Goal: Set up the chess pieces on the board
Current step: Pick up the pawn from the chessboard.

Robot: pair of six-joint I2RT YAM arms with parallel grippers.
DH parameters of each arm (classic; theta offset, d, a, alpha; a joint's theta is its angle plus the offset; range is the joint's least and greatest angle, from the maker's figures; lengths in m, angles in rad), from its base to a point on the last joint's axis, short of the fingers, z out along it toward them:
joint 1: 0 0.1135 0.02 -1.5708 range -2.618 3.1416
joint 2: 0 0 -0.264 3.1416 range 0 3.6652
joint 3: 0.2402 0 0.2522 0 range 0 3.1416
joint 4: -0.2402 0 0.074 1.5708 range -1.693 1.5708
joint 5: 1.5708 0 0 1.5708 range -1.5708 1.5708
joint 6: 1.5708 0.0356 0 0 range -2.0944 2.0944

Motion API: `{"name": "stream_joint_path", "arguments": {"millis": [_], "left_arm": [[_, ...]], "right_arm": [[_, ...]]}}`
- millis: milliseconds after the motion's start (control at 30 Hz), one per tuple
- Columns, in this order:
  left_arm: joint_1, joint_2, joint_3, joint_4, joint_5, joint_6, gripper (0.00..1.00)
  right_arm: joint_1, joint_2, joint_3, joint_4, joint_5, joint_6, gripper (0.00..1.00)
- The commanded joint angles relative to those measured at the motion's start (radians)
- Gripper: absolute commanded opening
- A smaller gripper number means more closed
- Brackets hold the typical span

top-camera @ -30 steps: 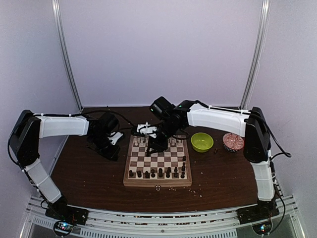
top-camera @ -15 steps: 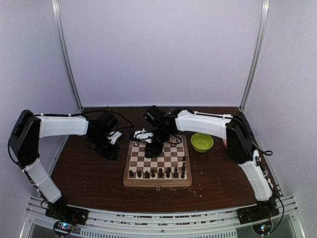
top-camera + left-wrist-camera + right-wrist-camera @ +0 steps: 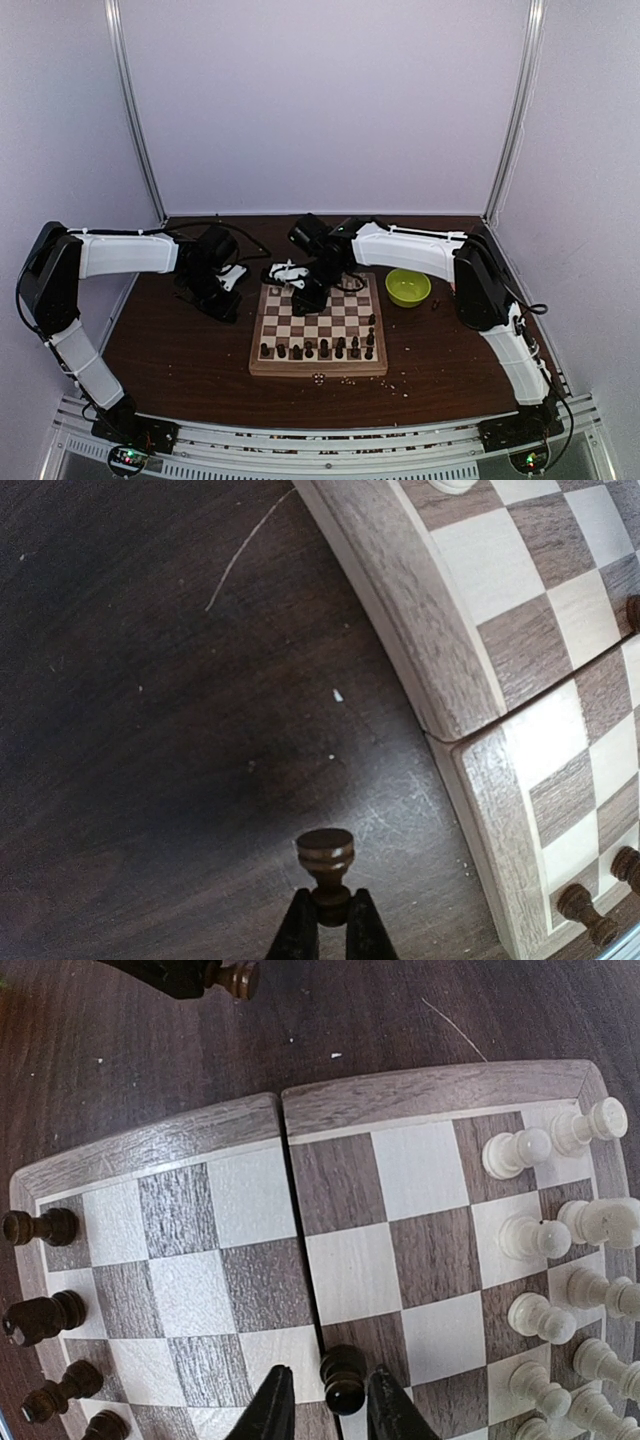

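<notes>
**Dark pieces at both sets of fingers, beside and on the board**

A square wooden chessboard (image 3: 318, 369) with cream and dark brown checks and a pale tan, grainy rim lies in the middle of the dark brown wood-grain desk (image 3: 170, 345). Its two halves meet at a thin seam. Dark brown turned chess pieces (image 3: 320, 350) stand in a row along its near edge. Cream-white turned chess pieces (image 3: 560, 1260) with round knobbed heads crowd the far rows.

The left fingers (image 3: 305, 935), slim black wedges, are closed on the narrow waist of a held dark brown piece (image 3: 325, 852). Its ringed, disc-shaped end points away from them. It hangs over bare desk just beside the board's left rim, off the checks.

The right fingers (image 3: 385, 1410) stand parted around a round-topped dark brown piece (image 3: 343, 1380) on the board near the seam, between the two sets. A strip of board shows between one finger and the piece. The other finger is just beside it, and whether it touches cannot be told.

A smooth lime-green bowl (image 3: 408, 287) sits right of the board. Pale crumbs (image 3: 345, 380) lie scattered before the near rim.
</notes>
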State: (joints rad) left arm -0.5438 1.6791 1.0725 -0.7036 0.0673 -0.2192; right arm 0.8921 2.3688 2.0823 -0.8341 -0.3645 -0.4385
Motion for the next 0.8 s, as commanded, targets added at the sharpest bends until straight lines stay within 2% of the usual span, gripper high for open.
{"name": "stream_joint_path", "arguments": {"millis": [0,200,567,767], "left_arm": [[0.006,-0.024,-0.005,0.030,0.013,0.001,0.08],[0.006,-0.027,-0.008,0.030,0.015,0.001,0.08],[0.007,-0.032,-0.010,0.035,0.029,0.007,0.08],[0.006,-0.035,-0.010,0.038,0.038,0.010,0.08]], "right_arm": [[0.003,0.030,0.027,-0.002,0.025,0.021,0.23],[0.003,-0.013,0.005,-0.001,0.024,0.020,0.18],[-0.024,-0.359,-0.413,0.047,0.025,-0.066,0.14],[-0.029,-0.441,-0.557,0.095,0.026,-0.069,0.14]]}}
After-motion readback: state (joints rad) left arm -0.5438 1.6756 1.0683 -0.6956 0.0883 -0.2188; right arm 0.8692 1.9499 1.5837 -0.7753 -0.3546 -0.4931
